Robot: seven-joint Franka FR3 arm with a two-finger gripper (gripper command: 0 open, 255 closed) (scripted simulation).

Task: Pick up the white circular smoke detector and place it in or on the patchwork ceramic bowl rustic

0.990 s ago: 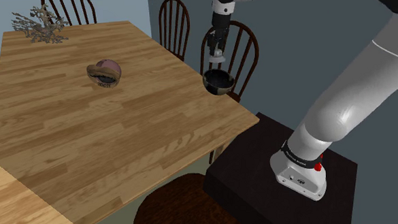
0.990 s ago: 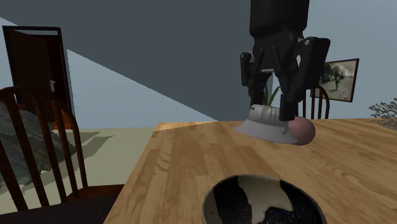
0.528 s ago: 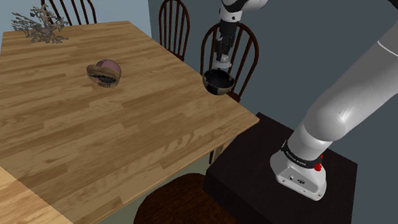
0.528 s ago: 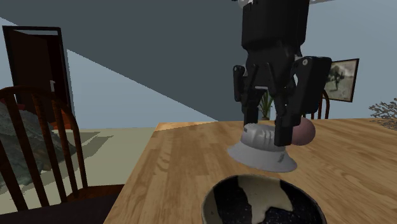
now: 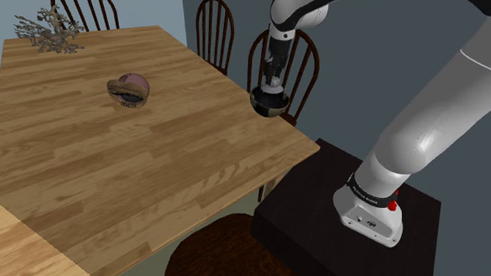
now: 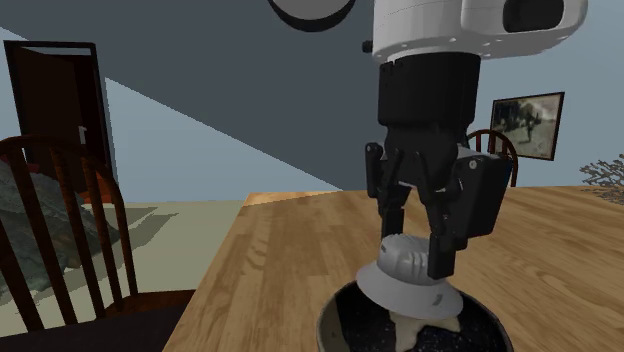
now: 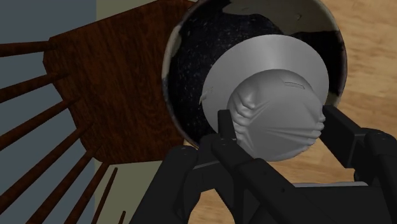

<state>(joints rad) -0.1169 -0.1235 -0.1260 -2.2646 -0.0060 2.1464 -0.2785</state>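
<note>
My black gripper [image 6: 415,250] is shut on the white round smoke detector [image 6: 410,280], clasping its domed top, with the wide disc facing down. In the second exterior view the disc hangs at the mouth of the dark speckled bowl with cream patches [image 6: 335,322]. In the wrist view the detector [image 7: 273,83] sits between my fingers [image 7: 226,130] and covers much of the bowl's inside [image 7: 191,63]. In the shoulder view the gripper [image 5: 272,80] stands straight above the bowl [image 5: 269,103], which sits at the wooden table's edge [image 5: 294,140] close to the arm.
A pink and brown bowl-like object [image 5: 129,89] rests mid-table, and a grey branch ornament [image 5: 51,32] stands at the far corner. Dark wooden chairs [image 5: 295,51] line the table's side behind the bowl, with a round seat [image 5: 214,260] near the front. The dark stand [image 5: 348,230] is at lower right.
The gripper has come down with the smoke detector, from well above the table to the bowl's mouth. The bowl has stayed put.
</note>
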